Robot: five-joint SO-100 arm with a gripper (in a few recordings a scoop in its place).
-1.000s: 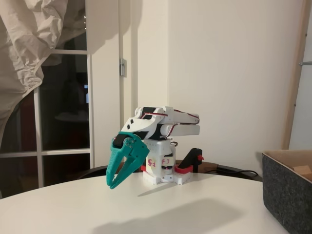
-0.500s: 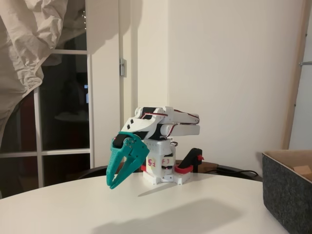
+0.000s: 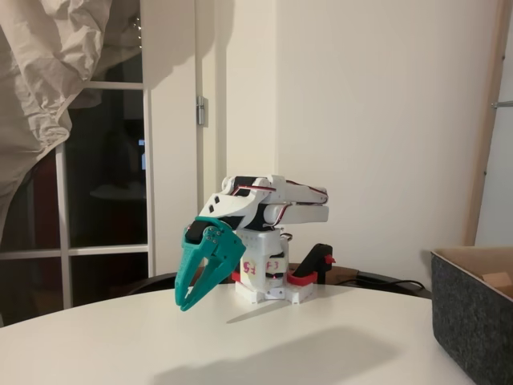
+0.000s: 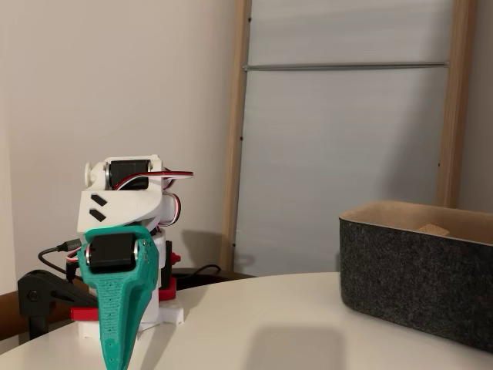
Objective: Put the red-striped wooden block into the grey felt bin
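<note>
In a fixed view, the teal claw (image 3: 189, 298) hangs off the folded white arm (image 3: 268, 202), tips pointing down and to the left, just above the white tabletop (image 3: 264, 345). Its two fingers lie close together with no more than a thin slit between them, and nothing is held in them. The grey felt bin (image 3: 473, 314) sits at the right edge of the tabletop, well apart from the claw, with the arm's base (image 3: 268, 277) between the two. The red-striped wooden block cannot be made out here: the bare tabletop around the claw carries nothing. A pale tan shape shows inside the bin, below its far rim, but whether that is the block or lining cannot be told. So the bearing from claw to block stays unknown; only the bin's direction, rightward across the tabletop, is sure.

In the other fixed view, the claw (image 4: 115, 356) is seen edge-on, a narrow teal blade pointing straight down near the left edge of the tabletop (image 4: 254, 324), so its gap is hidden. The bin (image 4: 420, 274) stands toward the right edge, again well apart. A small tan lump peeks over the bin's rim, too slight to identify. My reading is that the arm sits in a rest pose, and any coming move depends on first locating the block.
</note>
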